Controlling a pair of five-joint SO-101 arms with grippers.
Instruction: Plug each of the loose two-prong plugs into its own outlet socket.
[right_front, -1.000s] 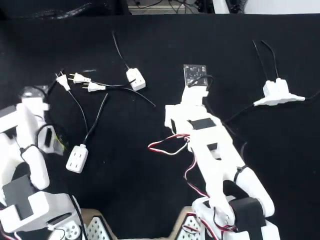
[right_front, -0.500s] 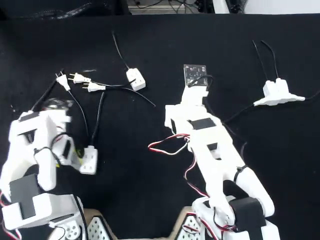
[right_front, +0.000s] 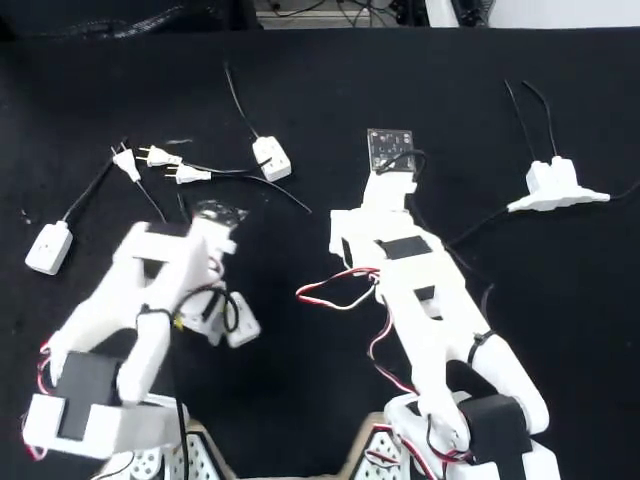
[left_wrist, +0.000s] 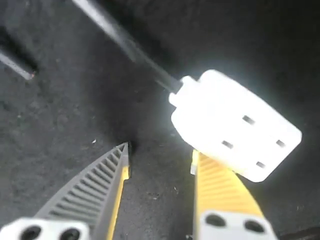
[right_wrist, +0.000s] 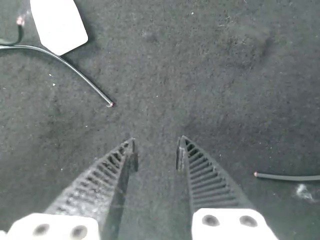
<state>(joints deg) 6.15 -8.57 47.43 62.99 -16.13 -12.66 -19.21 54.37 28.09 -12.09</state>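
left gripper (left_wrist: 159, 152): jaws apart, white plastic multi-slot outlet block (left_wrist: 235, 130) just beside its yellow finger (left_wrist: 220, 192), not clamped. right gripper (right_wrist: 155, 145): jaws apart above black cloth table (right_wrist: 225, 60).

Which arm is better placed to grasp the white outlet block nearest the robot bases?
Left. The left gripper, open, is right at that outlet block, which lies beside one finger. The right gripper, also open, is over bare black cloth, far from it.

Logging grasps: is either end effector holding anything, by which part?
Nothing. Both open; the outlet socket lies outside the left end effector, beside its yellow finger.
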